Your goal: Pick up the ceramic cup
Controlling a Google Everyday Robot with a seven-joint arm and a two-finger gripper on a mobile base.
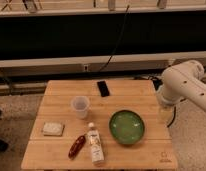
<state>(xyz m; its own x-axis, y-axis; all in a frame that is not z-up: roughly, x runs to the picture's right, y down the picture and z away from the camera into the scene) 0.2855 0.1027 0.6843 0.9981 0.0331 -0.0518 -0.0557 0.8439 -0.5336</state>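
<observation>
The ceramic cup (pixel 80 106) is a small pale tumbler. It stands upright on the wooden table (pixel 61 90), left of centre and in front of a black phone (pixel 103 88). My white arm (pixel 183 85) comes in from the right and bends down over the table's right edge. The gripper (pixel 165 114) hangs below the arm at that edge, just right of the green bowl (pixel 126 127) and far to the right of the cup. It holds nothing that I can see.
A white-capped bottle (pixel 95 144) lies near the front edge, with a red object (pixel 76 146) to its left. A pale rectangular pad (pixel 53 129) lies at the front left. A dark wall with a hanging cable (pixel 118 40) stands behind the table.
</observation>
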